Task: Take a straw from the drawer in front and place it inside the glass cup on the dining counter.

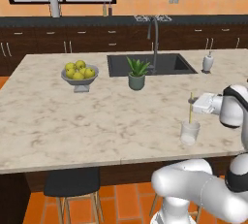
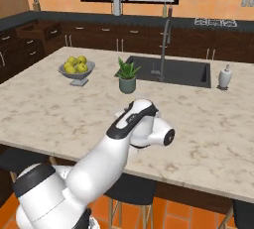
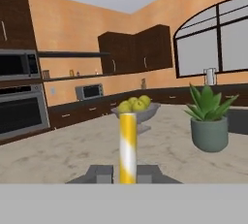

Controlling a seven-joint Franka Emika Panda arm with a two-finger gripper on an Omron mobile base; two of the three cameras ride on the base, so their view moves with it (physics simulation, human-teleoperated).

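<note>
Closest to the hand camera, the straw [image 3: 128, 148] stands upright between the 2 dark fingertips of the gripper [image 3: 125, 173], pinched near its lower part — a yellow stick with a pale band across it. From the left base view the same straw [image 1: 190, 107] hangs vertically from the hand, its lower end reaching down into or just behind the rim of the glass cup [image 1: 189, 132]; I cannot tell which from this angle. The cup sits near the front edge of the dining counter [image 1: 72, 121], well apart from the potted plant [image 1: 137, 73], the bowl of lemons [image 1: 79, 74] and the sink [image 1: 150, 64].

Judging by this, the fetching is done and the placing step is in hand. The next move calls for keeping the straw upright and centred over the cup's mouth, lowering until its tip is well inside, then spreading the fingers — a release too high or off-centre could let the straw tip out or knock the light cup.
</note>
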